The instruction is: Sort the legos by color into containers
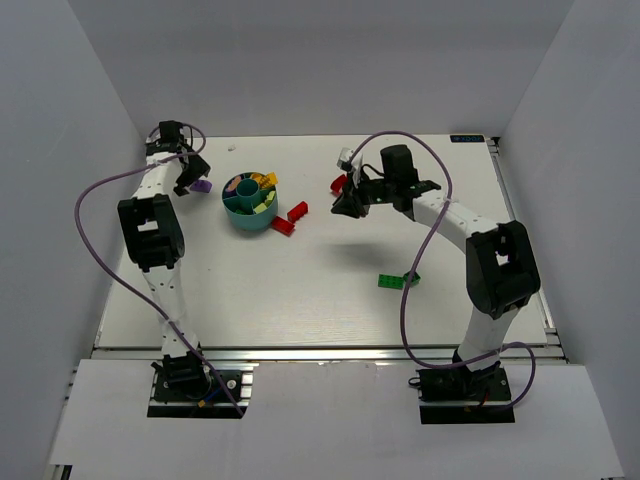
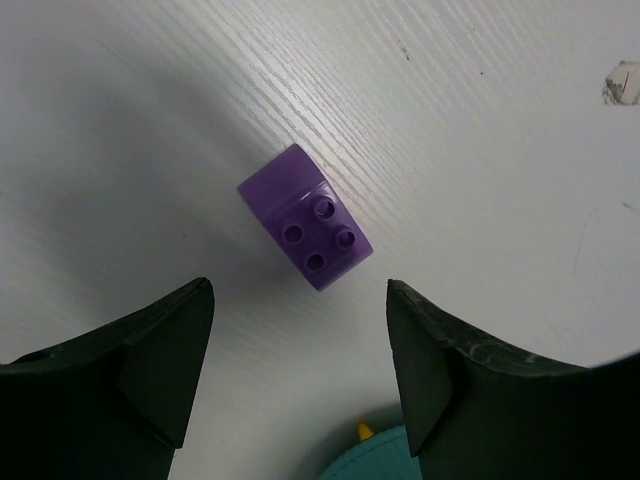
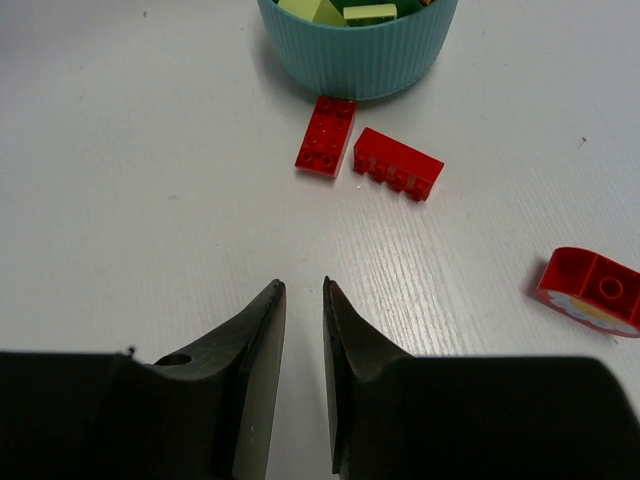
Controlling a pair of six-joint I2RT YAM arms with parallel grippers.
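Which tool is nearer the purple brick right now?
Left. The left tool hovers at the purple brick, jaws apart. The right tool is far off, past the teal cup, by the red bricks.

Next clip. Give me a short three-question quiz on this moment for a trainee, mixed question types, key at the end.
1. True or false: the left end effector is clamped on the purple brick.
2. How many red bricks lie on the table outside the teal cup? A one, B three, C five.
3. Fill in: the bricks farthest from the cup are ____.
Key: 1 false, its jaws stand open, clear of the brick; 2 B; 3 green bricks.
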